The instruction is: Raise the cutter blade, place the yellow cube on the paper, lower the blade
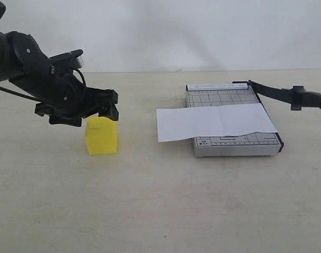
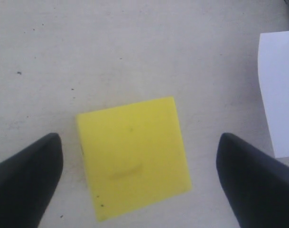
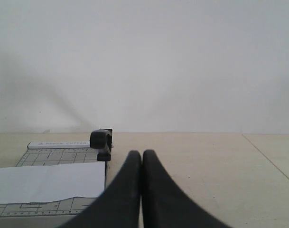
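My left fingers [image 2: 30, 175] are hanging spread over the yellow cube [image 2: 135, 156]; right fingers [image 3: 130, 190] pressing together, empty. Cube sitting skewed: I'm risking a corner pinch.

Grey trimmer base [image 1: 223, 98] on beige table [image 1: 160, 205]; white wall [image 1: 176, 31] behind.

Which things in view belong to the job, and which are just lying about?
For the job: cutter blade, yellow cube, paper.
Just there: grey trimmer base under the paper, table.
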`<state>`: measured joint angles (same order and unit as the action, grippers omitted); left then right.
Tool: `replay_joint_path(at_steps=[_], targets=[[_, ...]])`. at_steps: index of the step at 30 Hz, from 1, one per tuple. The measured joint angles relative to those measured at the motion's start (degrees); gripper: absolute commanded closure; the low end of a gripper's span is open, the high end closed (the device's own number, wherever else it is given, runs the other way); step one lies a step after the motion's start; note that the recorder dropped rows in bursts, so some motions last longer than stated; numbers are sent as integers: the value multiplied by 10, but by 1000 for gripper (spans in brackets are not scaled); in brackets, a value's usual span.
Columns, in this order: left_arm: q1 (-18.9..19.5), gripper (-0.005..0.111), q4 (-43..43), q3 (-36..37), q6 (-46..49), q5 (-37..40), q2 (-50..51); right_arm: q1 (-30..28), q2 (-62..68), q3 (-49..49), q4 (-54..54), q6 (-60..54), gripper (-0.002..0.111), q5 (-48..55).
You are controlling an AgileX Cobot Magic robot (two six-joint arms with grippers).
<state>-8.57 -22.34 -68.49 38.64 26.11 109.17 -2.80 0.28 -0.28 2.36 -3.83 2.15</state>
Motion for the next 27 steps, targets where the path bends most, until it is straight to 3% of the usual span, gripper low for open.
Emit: replay_joint_path(at_steps=[4,14,17,21,22,23,24,27], targets=[[0,13,0,0,0,0,0,0,0,0,0,0,108,0],[0,16,5,0,8,47,-4,0,0,0,0,0,108,0],[0,27,6,0,21,65,-28,0,0,0,0,0,108,0],[-6,60,-55,-35,83,80,-98,0,0,0,0,0,108,0],[-13,74,-79,-47,103,83,-108,0,0,0,0,0,108,0],[-33,82,-122,-71,139,85,-120,0,0,0,0,0,108,0],[-48,99,-140,-85,159,85,-123,0,0,0,0,0,108,0],[-128,102,-169,-120,206,62,-103,0,0,1,0,0,108,0]])
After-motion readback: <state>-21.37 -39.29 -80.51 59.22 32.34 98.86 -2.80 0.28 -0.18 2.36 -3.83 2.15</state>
